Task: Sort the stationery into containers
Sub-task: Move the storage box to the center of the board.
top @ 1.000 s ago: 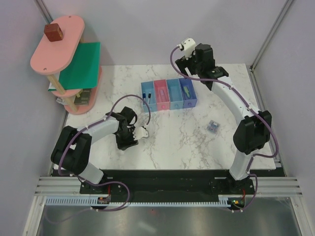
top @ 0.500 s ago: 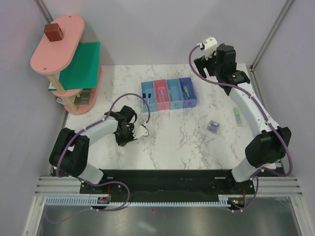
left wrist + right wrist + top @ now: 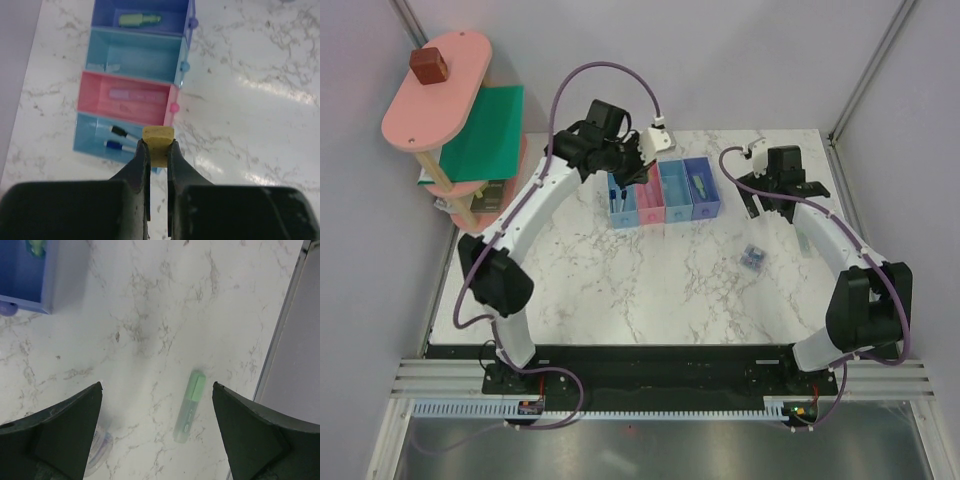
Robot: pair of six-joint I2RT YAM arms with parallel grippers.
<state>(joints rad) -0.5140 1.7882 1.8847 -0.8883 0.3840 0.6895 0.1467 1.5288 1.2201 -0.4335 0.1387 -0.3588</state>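
Observation:
The four joined containers stand at the table's back middle. My left gripper is shut on the tiny tan block and hangs above the front edge where the blue bin meets the pink bin. Two white markers lie in the blue bin, a pink-lilac bar in the pink one, and a green piece in the purple-blue one. The light blue bin holds small pale pieces. My right gripper is open above a mint-green piece lying on the marble. The purple-blue bundle lies apart.
A pink-and-green tiered shelf with a brown cube on top stands at the back left. The enclosure's right wall and frame post run close beside the mint-green piece. The bundle peeks out beside my right gripper's left finger.
My left gripper closed on the tan block at the near left and swung up and back over the bins. My right arm left the bins and moved right, over the mint-green piece.

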